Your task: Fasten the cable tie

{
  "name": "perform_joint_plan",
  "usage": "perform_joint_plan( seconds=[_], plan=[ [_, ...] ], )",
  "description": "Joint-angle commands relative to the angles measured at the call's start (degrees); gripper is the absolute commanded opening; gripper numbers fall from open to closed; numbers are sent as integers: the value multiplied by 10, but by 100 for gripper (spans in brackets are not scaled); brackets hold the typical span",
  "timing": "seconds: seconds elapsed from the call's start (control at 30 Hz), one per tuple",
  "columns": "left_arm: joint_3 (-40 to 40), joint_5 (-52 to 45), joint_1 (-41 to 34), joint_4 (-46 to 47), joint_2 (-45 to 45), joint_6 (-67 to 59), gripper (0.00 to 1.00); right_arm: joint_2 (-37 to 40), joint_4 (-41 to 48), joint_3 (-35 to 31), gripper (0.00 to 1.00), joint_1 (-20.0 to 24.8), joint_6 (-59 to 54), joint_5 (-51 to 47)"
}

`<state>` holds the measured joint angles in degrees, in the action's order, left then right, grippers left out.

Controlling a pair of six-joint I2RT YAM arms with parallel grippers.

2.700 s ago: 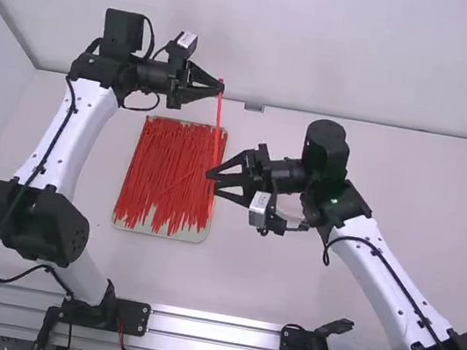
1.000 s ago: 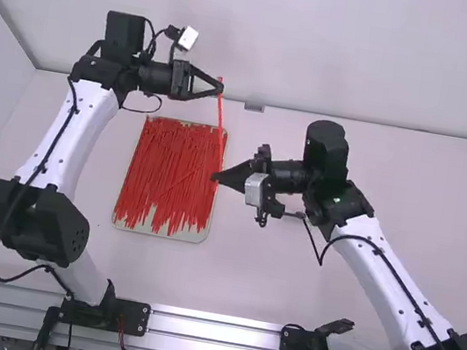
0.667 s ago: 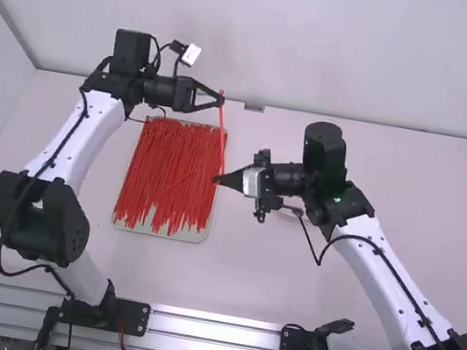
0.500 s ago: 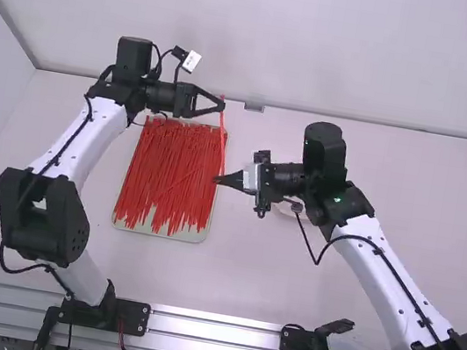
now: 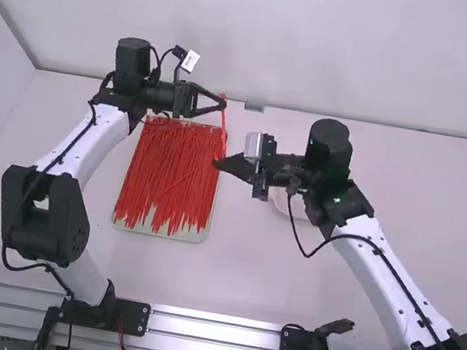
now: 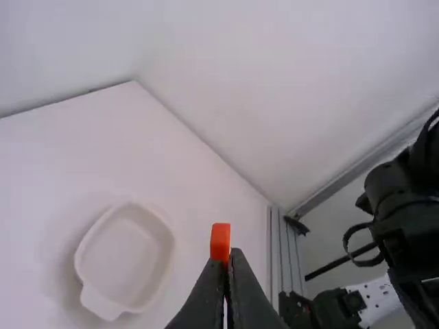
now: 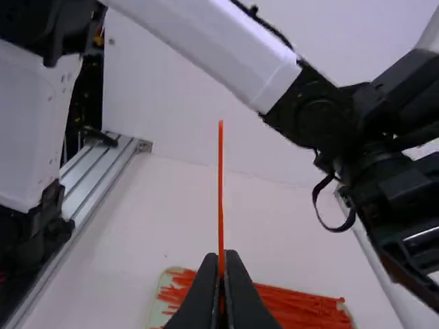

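Observation:
A single red cable tie (image 5: pixel 222 120) is stretched between both grippers above the far right corner of the tray. My left gripper (image 5: pixel 219 103) is shut on its head end, whose orange tip (image 6: pixel 220 240) sticks out past the pressed-together fingers (image 6: pixel 227 264). My right gripper (image 5: pixel 219 162) is shut on the tail end; the thin red strip (image 7: pixel 220 185) rises straight out from between its fingers (image 7: pixel 221 264). A dense pile of loose red cable ties (image 5: pixel 171 174) lies on the beige tray (image 5: pixel 158 232).
A small white dish (image 5: pixel 282 202) sits on the table right of the tray, partly under the right arm, and appears again (image 6: pixel 123 266) past the left fingers. The left arm (image 7: pixel 226 48) spans the space behind the tie. The table's far right part is bare.
The right gripper, open beside the tray 2.7 s ago, has shut on the tie's tail and turned. The left gripper has come slightly right and lower with the head.

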<state>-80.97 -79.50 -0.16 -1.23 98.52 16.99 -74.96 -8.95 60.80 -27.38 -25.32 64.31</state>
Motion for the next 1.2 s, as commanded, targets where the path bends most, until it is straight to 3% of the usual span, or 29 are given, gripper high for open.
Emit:
perform_joint_plan(
  seconds=[0.0,0.17,0.4,0.63,0.8,0.97,1.17],
  plan=[
    [3,-5,2,-4,3,17,2,0,-22,15,0,-3,68,5],
    [3,-6,2,-10,3,17,2,-1,-92,2,0,-3,73,74],
    [3,-6,2,-21,3,16,2,-23,-117,2,0,-19,82,93],
    [3,-7,2,-76,3,-7,2,-83,-221,3,0,-1,256,64],
    [3,-4,2,-30,3,-132,2,-128,-290,3,0,24,377,61],
    [3,-5,2,9,3,-232,2,-167,-382,3,0,42,574,62],
    [3,-7,2,-13,3,-277,2,-173,-388,3,0,45,678,55]
  ],
)
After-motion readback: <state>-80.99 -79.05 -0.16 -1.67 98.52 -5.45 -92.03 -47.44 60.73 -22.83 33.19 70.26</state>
